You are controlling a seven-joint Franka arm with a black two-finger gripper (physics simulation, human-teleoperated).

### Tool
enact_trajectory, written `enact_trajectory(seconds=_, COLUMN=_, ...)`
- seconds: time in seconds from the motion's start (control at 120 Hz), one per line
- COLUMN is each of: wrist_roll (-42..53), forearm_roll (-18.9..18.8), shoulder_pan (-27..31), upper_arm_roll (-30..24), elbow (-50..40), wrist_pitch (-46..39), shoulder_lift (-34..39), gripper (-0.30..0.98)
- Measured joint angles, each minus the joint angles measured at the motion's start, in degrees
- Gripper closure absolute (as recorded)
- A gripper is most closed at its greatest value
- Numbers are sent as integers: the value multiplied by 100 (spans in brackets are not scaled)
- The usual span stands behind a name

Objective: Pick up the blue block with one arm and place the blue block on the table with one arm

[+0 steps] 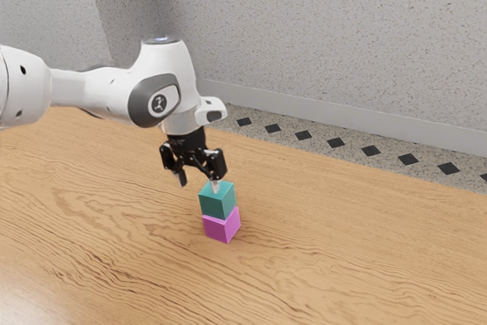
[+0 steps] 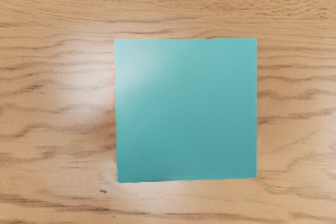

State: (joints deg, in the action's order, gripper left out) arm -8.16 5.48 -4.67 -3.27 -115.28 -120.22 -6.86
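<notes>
While the blue block (image 1: 217,204) sits on the pink block (image 1: 220,227), gripper (image 1: 198,183) stands wide open, empty, close above. Pickup step, I judge; next: centre, lower, grip, lift.

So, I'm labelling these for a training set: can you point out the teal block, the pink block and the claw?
Teal block (image 2: 186,109): wrist view, on its top face.
Pink block (image 1: 216,229): exterior view, on a side face.
Claw (image 1: 198,185): exterior view, midway between its parted fingertips.
</notes>
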Motion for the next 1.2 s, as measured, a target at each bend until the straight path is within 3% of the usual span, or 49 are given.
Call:
enact_trajectory(seconds=0.308, wrist_roll=110, forearm_roll=-25, shoulder_pan=54, upper_arm_roll=-26, elbow=566, wrist_pitch=-153, shoulder_lift=-729, gripper=8)
enact_trajectory(seconds=0.967, wrist_roll=257, forearm_roll=-36, shoulder_pan=101, upper_arm_roll=-138, elbow=748, wrist_pitch=-170, shoulder_lift=-1101, gripper=8)
enact_trajectory(seconds=1.2, wrist_roll=286, forearm_roll=-34, shoulder_pan=145, upper_arm_roll=-192, elbow=820, wrist_pitch=-158, shoulder_lift=-1238, gripper=17)
